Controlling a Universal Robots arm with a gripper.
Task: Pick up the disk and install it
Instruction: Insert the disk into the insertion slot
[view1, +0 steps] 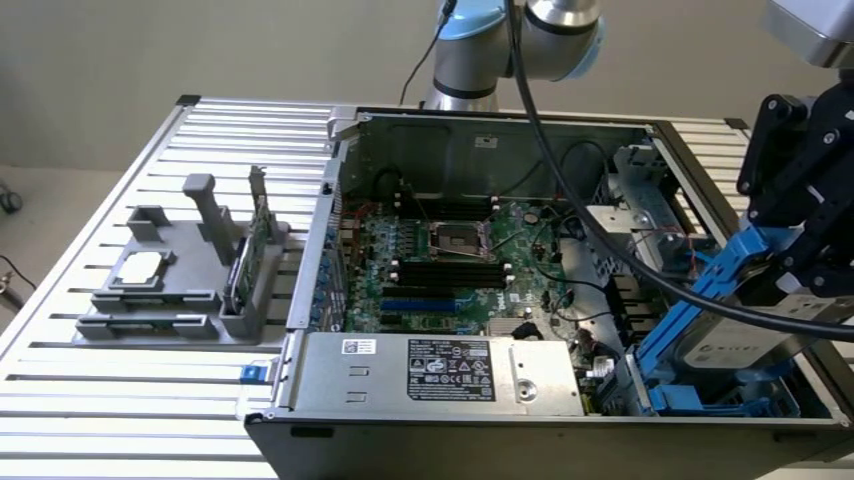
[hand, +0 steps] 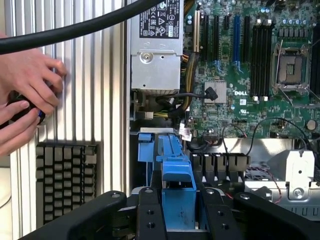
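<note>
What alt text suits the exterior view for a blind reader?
A black pincer grips a silver-grey rectangular hard drive with a blue plastic frame, tilted over one end of an open grey metal computer case. At the exterior view's left, a grey plastic tray sits on the slatted metal table.

Catches the disk (view1: 738, 347) raised at about 4 o'clock in the exterior view, over the 4 o'clock corner of the open computer case (view1: 534, 445). Shows a flat, silver-grey metal body with a white label, edged by a bright blue plastic carrier frame (view1: 710, 295). Leans steeply, upper end toward 1 o'clock, lower end toward 7 o'clock, label face turned outward toward 4 o'clock. Sits clamped by the blue frame in the gripper (hand: 179, 212), blue end edge-on (hand: 177, 175) in the wrist view. Leaves contact between lower end and case unclear.
</note>
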